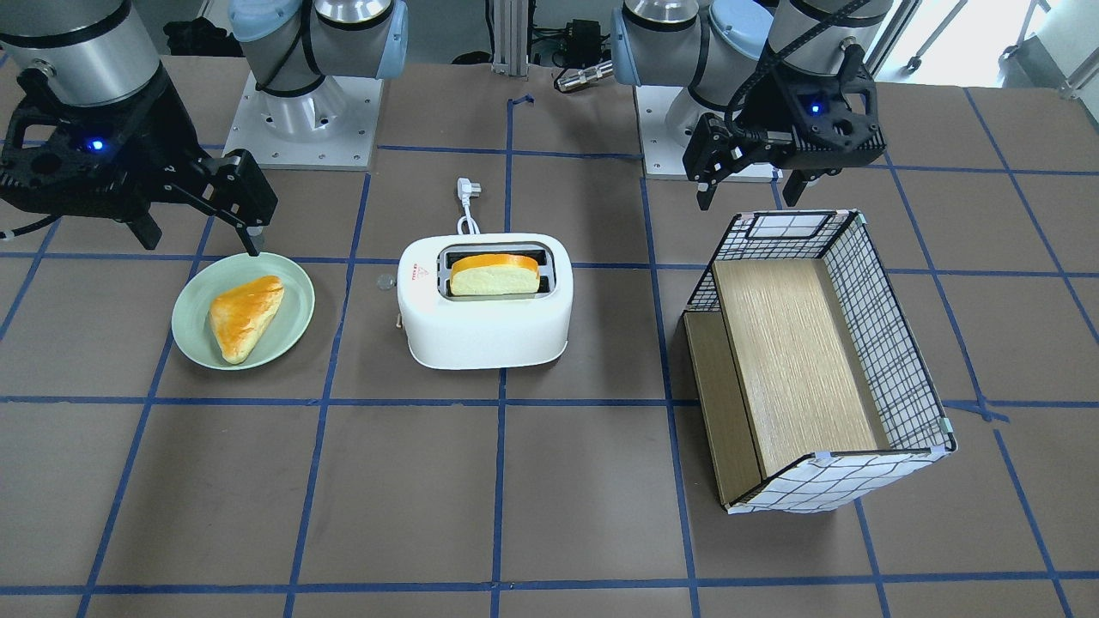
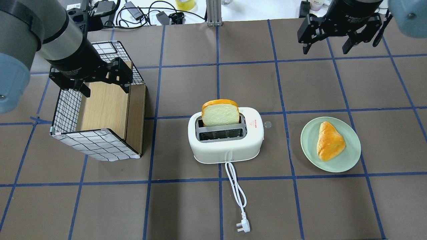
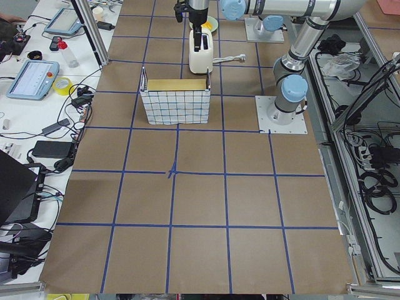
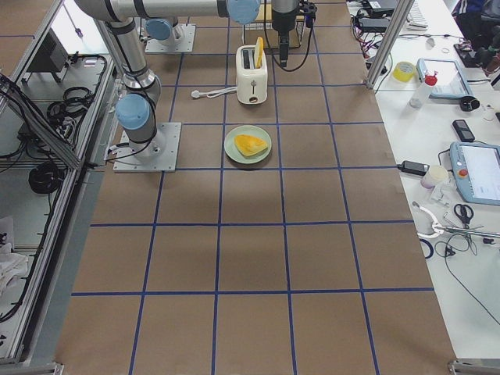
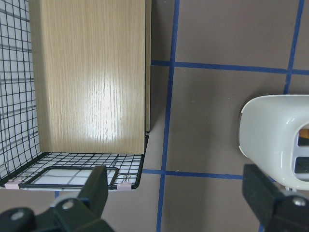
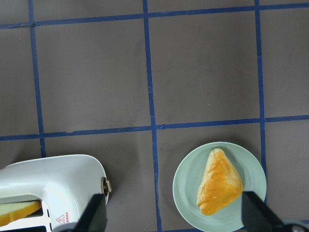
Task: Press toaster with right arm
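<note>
Toaster (image 2: 227, 140) sits mid-table with a bread slice (image 2: 220, 113) sticking out of one slot. The right gripper (image 2: 325, 51) hovers up high on the plate (image 2: 350, 160) side, well apart from it, fingers spread and holding nothing. The left gripper (image 2: 106, 91) hangs spread over the grid-patterned box (image 2: 96, 143).

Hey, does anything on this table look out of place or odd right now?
One thing: the white cord of the toaster trails loose over the table and its plug lies there, in no socket. A bread slice stands tall in one slot. Nothing looks spilled or broken.
</note>
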Tool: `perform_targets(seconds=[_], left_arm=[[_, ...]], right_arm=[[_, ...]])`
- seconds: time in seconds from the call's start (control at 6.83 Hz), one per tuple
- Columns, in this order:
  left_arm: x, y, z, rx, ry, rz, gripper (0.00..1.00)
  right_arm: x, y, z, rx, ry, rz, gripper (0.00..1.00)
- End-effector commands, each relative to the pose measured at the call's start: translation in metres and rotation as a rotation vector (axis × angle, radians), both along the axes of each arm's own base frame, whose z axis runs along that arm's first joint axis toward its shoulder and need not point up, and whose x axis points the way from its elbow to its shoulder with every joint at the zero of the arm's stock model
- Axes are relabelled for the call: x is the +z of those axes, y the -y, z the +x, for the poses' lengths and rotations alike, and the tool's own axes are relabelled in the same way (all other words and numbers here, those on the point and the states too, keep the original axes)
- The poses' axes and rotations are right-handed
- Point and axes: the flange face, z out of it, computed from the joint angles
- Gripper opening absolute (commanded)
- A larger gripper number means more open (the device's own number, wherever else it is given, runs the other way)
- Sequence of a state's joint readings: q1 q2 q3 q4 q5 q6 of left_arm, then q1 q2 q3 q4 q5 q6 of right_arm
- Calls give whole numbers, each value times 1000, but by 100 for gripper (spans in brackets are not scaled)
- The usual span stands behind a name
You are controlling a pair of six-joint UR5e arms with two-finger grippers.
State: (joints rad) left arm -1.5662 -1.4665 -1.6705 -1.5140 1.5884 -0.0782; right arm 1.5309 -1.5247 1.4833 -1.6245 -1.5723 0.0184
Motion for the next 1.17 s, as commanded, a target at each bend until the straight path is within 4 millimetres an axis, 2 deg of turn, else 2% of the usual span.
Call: perform_targets(seconds=[0.0, 0.15, 0.29, 0.44, 0.59, 0.73, 0.88, 1.02], left_arm=[[0, 0, 0, 0, 1, 0, 100], [0, 0, 0, 0, 1, 0, 100], [0, 0, 0, 0, 1, 0, 100], [0, 0, 0, 0, 1, 0, 100], [0, 0, 0, 0, 1, 0, 100], [0, 0, 0, 0, -1, 0, 100], [0, 0, 0, 0, 1, 0, 100], [0, 0, 0, 0, -1, 0, 100]], right_arm=[[0, 0, 1, 2, 0, 1, 100], [1, -1, 1, 0, 0, -2, 100], [1, 0, 1, -7, 7, 0, 95], [-1, -2, 5, -6, 41, 11, 70], [-8, -5, 11, -13, 150, 67, 14], [-18, -11, 20, -15, 269, 154, 0], [-29, -11, 25, -19, 352, 176, 0], [-56, -13, 21, -5, 471, 212, 0]])
